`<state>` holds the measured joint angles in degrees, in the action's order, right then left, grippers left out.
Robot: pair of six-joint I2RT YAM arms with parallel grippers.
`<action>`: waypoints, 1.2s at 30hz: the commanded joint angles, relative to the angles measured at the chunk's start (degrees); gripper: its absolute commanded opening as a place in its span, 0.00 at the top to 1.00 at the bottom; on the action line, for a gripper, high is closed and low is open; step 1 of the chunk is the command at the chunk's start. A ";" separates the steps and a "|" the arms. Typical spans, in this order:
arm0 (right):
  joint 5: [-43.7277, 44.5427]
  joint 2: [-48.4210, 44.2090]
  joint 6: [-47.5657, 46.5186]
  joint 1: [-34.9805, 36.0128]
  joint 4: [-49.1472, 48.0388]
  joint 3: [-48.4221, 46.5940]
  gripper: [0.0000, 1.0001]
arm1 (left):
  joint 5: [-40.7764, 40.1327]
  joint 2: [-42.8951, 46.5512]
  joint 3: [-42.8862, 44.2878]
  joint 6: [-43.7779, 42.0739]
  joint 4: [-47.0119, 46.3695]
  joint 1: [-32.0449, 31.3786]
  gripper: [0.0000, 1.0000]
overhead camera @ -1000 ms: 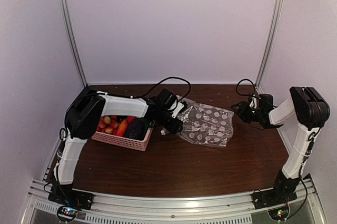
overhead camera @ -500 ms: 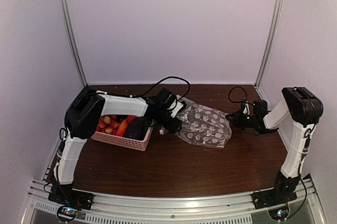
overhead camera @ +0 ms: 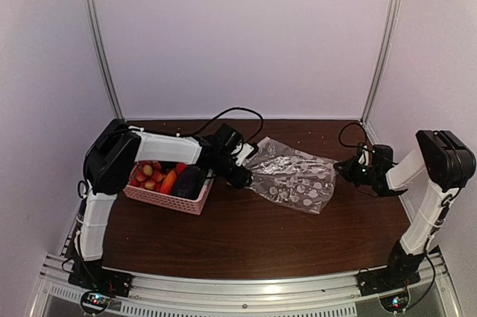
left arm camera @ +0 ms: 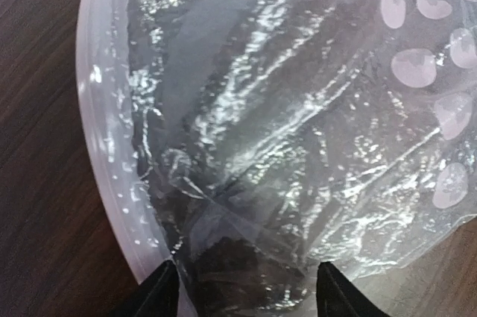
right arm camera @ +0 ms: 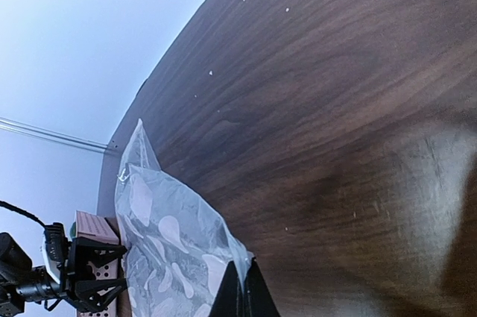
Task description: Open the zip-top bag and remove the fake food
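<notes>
Evidently the zip-top bag (overhead camera: 292, 179) lies stretched across the tabletop (overhead camera: 246, 246), probably because the right hand (right arm camera: 240, 291) pinches its far corner as an anchor while the left hand (left arm camera: 246, 293), fingers (left arm camera: 159, 296) parted, straddles the zip end beside the pink basket (overhead camera: 170, 200) holding the fake food (overhead camera: 158, 177).

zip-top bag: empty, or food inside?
Looks empty: the zip-top bag lies flat and see-through, no shapes inside; the fake food sits in the pink basket.
</notes>
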<state>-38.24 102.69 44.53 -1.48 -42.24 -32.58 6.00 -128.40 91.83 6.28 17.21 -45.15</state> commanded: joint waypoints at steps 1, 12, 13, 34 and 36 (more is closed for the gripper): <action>2.96 -2.99 -0.71 1.37 -0.31 3.29 1.00 | 0.76 5.88 -0.87 -4.76 -3.50 -5.02 0.36; 4.64 -3.62 1.26 4.95 -5.53 10.10 1.00 | 4.60 3.37 4.30 -4.20 -10.05 -13.90 0.36; 4.71 -3.75 1.50 5.17 -5.86 10.57 1.00 | 5.49 2.20 5.45 -3.85 -10.09 -14.24 0.36; 7.87 0.81 3.31 6.36 -9.85 10.52 1.00 | 9.71 -8.93 3.99 -8.35 -6.81 -21.71 0.40; 8.53 2.14 4.20 6.31 -10.12 8.59 1.00 | 8.75 -8.97 2.63 -9.45 -6.89 -23.18 0.40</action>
<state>-33.12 102.35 48.03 5.34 -51.24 -20.62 13.56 -137.03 99.04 -1.30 7.14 -66.48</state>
